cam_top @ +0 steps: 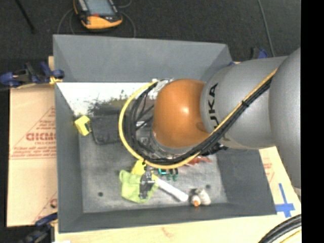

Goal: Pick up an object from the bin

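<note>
The main risk we see is a poor grip, or a grip on the wrong thing. The gripper (147,185) is low at the front middle of the bin (142,59), at the right edge of a crumpled yellow-green cloth (129,186). A white stick (171,191) lies just beside it on the right, and small green pieces (169,174) lie close behind. If it closes here, we judge it could pinch only a loose fold, which may slip out on the lift, or catch the stick's end along with the cloth and drop one of them. A soft thing like this also sags and can drag its neighbours across the floor. The orange cover (177,113) on the wrist hides much of what lies under the arm, so something there could be knocked unnoticed. A small orange and white piece (199,199) lies further right near the front wall, while a yellow block (82,125) and a black box (105,126) sit well apart at the left. Whether the gripper is open or closed we cannot tell, since its tip is a dark shape against the cloth; it seems to touch the cloth, but we see nothing clearly held, so we count the pick as not yet made
</note>
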`<control>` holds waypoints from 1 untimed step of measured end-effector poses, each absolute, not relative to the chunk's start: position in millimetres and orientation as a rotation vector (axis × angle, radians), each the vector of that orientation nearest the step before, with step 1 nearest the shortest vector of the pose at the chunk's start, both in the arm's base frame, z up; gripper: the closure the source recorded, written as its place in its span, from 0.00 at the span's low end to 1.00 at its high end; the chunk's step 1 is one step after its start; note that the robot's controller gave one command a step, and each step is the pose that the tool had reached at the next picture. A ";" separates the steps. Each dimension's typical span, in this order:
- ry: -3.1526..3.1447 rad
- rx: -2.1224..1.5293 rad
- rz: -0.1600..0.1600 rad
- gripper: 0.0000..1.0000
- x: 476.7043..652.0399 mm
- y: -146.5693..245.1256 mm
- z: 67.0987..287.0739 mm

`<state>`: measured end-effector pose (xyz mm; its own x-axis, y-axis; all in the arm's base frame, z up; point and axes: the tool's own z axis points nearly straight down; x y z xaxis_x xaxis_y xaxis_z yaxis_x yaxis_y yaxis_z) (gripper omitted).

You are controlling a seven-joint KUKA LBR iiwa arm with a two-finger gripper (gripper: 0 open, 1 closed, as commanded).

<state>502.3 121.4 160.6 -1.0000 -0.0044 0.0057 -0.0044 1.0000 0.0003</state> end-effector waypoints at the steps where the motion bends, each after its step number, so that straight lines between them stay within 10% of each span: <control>1: -3.144 0.001 -0.002 0.00 504.2 120.8 165.0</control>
